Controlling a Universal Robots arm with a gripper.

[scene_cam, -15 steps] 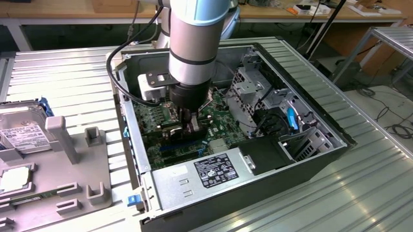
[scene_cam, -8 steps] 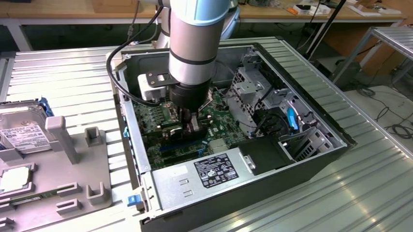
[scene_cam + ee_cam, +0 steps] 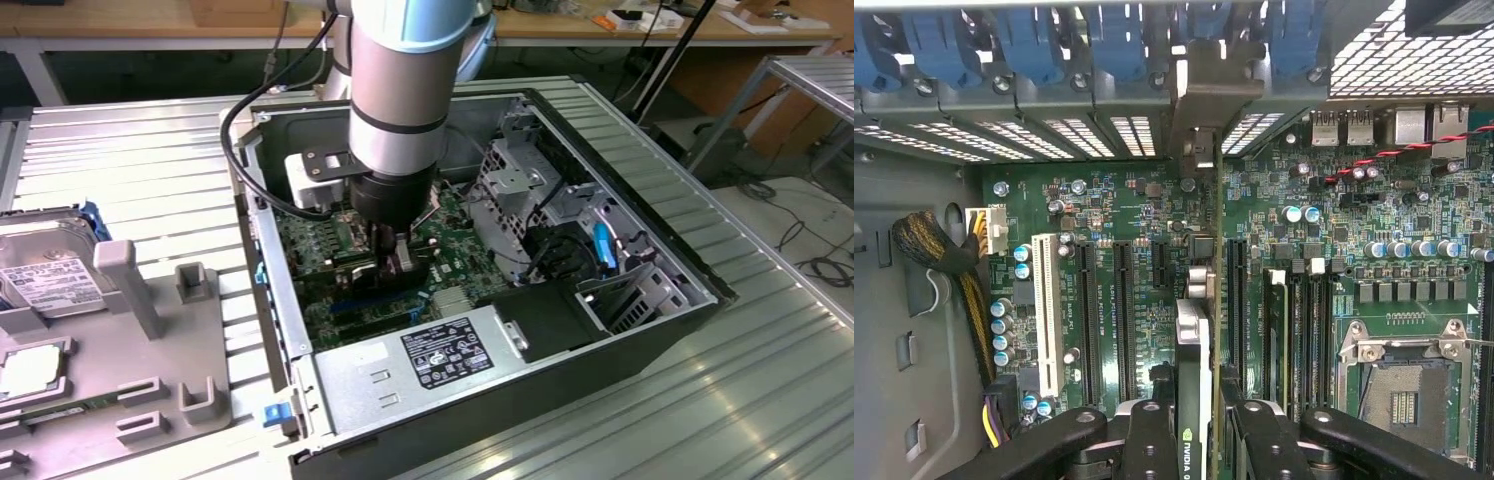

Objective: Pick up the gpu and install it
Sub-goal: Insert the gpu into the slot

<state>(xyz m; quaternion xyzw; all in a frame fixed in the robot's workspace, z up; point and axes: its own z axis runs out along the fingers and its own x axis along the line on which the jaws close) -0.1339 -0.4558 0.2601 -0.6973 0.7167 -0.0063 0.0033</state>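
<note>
The gpu [image 3: 1193,345] is seen edge-on in the wrist view, standing upright over the green motherboard [image 3: 1114,210] among the black expansion slots. Its metal bracket [image 3: 1200,95] reaches up to the case's rear slot panel. My gripper [image 3: 1197,440] is opening around the card, with one black finger [image 3: 1150,440] on each side of it. Whether the card's edge sits down in a slot I cannot tell. In the exterior view the gripper [image 3: 400,262] is lowered inside the open computer case [image 3: 667,310], low over the motherboard [image 3: 314,240], and the card between its fingers is mostly hidden.
A silver power supply [image 3: 427,365] fills the case's near end, and a metal drive cage [image 3: 527,190] stands on the exterior view's right. A hard drive [image 3: 40,270] rests in a grey fixture [image 3: 147,380] outside the case. Close to the card are a white slot [image 3: 1046,310], a cable bundle [image 3: 929,250] and the CPU socket [image 3: 1399,385].
</note>
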